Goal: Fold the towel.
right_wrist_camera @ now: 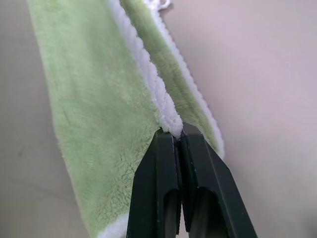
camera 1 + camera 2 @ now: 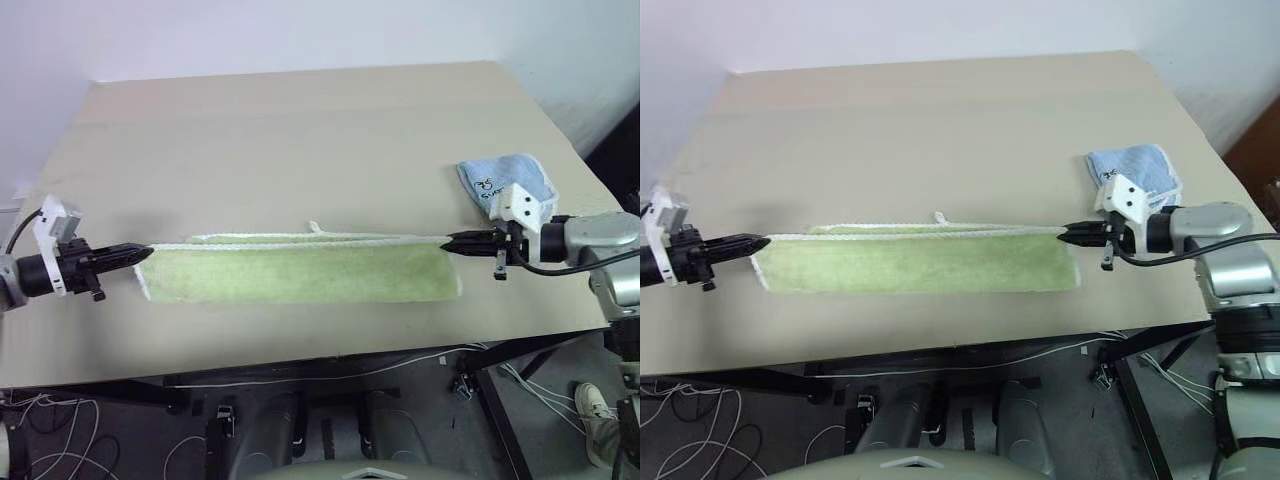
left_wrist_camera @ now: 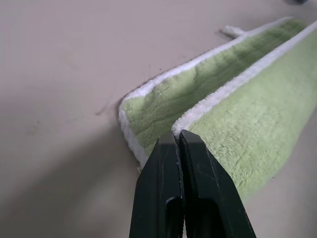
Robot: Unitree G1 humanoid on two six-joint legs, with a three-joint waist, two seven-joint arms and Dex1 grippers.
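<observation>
The light yellow-green towel with white stitched edging stretches across the near part of the beige table, held taut between both grippers. My left gripper is shut on the towel's left upper corner, and my right gripper is shut on its right upper corner. The lifted layer hangs in front of a lower strip still lying on the table. A small white loop tag sticks up from the far edge. Both wrist views show the black fingers pinching the white edging.
A smaller light blue folded cloth lies on the table just behind my right gripper. The table's front edge runs close below the towel. Cables and frame parts lie on the floor beneath.
</observation>
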